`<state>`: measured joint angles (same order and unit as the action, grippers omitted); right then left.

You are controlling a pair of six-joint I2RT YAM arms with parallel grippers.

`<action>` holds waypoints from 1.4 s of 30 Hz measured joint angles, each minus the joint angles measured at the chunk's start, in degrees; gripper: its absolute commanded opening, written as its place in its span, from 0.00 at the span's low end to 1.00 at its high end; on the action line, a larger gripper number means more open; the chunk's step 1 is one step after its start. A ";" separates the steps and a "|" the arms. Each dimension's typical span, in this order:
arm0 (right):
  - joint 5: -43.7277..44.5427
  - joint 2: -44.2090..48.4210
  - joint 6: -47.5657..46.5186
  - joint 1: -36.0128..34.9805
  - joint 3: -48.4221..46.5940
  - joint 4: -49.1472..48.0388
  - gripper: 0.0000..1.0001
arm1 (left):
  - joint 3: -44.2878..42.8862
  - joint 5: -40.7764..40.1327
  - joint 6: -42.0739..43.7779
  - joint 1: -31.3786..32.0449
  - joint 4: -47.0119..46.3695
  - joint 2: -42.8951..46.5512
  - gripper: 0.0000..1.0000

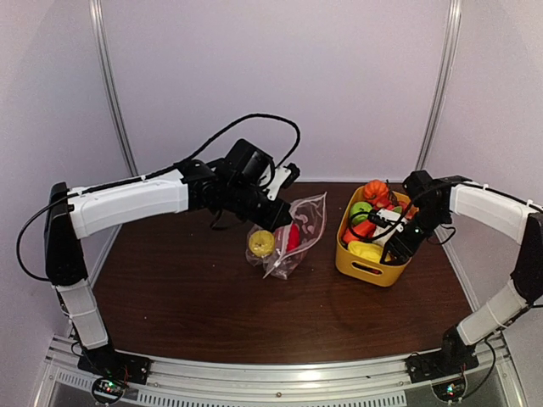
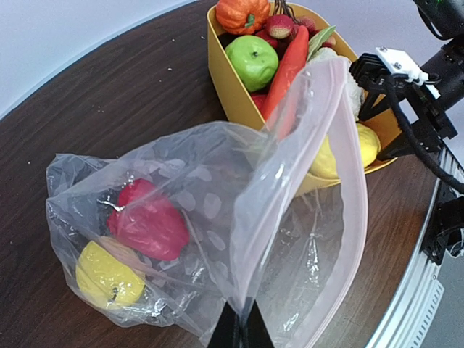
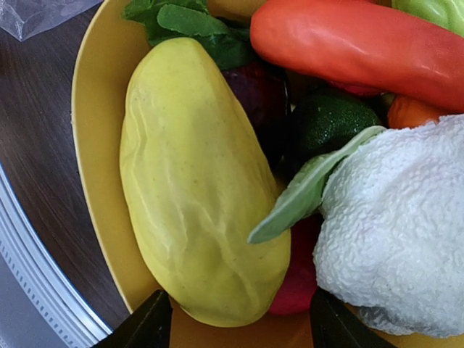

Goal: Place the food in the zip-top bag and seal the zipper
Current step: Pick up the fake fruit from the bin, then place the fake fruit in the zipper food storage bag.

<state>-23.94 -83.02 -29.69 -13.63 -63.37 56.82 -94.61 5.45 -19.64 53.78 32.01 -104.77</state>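
Observation:
The clear zip-top bag (image 2: 217,181) lies mid-table with its mouth lifted toward the basket. My left gripper (image 2: 241,330) is shut on the near edge of the mouth, by the pale zipper (image 2: 355,181) strip. A red pepper (image 2: 148,221) and a yellow lemon (image 2: 109,274) sit inside the bag. My right gripper (image 3: 239,326) is open and down in the yellow basket (image 3: 94,145), its fingers either side of the end of a long yellow fruit (image 3: 199,181). White cauliflower (image 3: 399,225) and an orange carrot (image 3: 355,47) lie beside it.
The basket (image 1: 361,264) stands right of the bag (image 1: 297,233) and also holds a green apple (image 2: 251,59) and an orange pumpkin (image 2: 243,13). The left arm (image 1: 127,203) reaches across from the left. Dark table (image 1: 212,305) spreads in front.

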 measured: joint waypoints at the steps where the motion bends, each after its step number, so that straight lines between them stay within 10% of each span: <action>1: -0.74 -0.31 -0.07 0.00 0.00 -0.04 0.69 | 0.22 0.04 -0.11 0.00 -0.35 0.00 0.00; 9: -7.72 -3.30 -1.70 0.00 -0.46 -0.20 0.71 | 1.33 0.85 -1.51 0.00 -1.77 0.00 0.00; 18: -10.32 -5.18 -1.11 -0.76 -1.11 -0.92 0.34 | 1.53 1.01 -2.67 0.00 -2.73 0.00 0.00; 32: -10.29 11.37 2.12 -2.27 -11.50 3.87 0.28 | 2.23 0.98 -5.35 0.00 -5.09 0.02 0.00; 42: -19.43 4.59 4.61 -12.22 -17.42 11.63 0.30 | 1.18 1.09 -12.00 0.00 -11.43 -2.78 0.00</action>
<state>-43.38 -78.43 -25.08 -25.85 -80.79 68.45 -93.43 6.55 -31.64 53.78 20.58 -107.55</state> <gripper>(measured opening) 0.375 0.012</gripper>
